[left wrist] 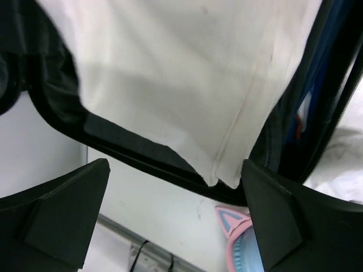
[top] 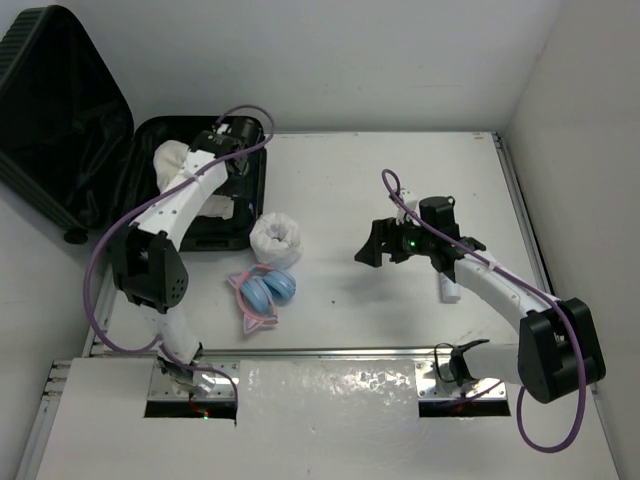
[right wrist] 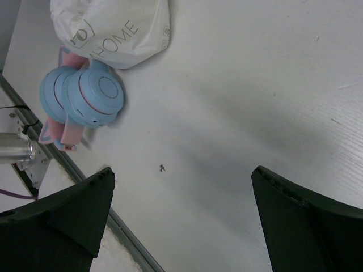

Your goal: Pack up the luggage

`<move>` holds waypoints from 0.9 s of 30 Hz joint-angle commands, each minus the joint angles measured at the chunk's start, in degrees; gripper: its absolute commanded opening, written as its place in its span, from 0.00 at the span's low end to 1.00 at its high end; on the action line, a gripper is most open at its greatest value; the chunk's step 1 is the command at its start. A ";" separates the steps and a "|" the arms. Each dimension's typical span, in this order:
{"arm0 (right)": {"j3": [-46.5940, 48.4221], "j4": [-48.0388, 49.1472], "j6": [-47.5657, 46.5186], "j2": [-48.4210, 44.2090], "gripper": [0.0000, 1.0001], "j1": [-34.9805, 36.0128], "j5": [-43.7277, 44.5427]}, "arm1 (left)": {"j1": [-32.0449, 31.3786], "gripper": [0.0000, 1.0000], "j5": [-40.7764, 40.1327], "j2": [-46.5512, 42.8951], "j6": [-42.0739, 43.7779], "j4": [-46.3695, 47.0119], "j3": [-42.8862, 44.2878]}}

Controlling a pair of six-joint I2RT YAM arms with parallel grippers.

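Luggage (top: 60, 120) open, long axis near-to-far, wheels (top: 75, 237) nearward

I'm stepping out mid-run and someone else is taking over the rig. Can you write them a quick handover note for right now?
Left claw: open, empty, over the open luggage.
Right claw: open, empty, above the table.
Done: a white cloth lies in the luggage.
Left: the white bag and the blue-and-pink headphones sit on the table beside the luggage; pack them.
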 commanded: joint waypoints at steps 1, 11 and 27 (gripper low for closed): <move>0.19 1.22 -1.06 -1.12 0.99 0.00 -1.03 | 2.40 0.99 -4.79 -7.61 -3.79 3.78 6.76; -0.16 2.89 0.08 0.28 0.99 0.00 -1.73 | 16.66 0.98 19.74 0.33 -7.21 22.16 13.70; -1.66 8.26 1.93 2.13 0.99 0.44 -4.72 | 18.33 1.00 30.84 8.21 -20.93 70.93 -35.28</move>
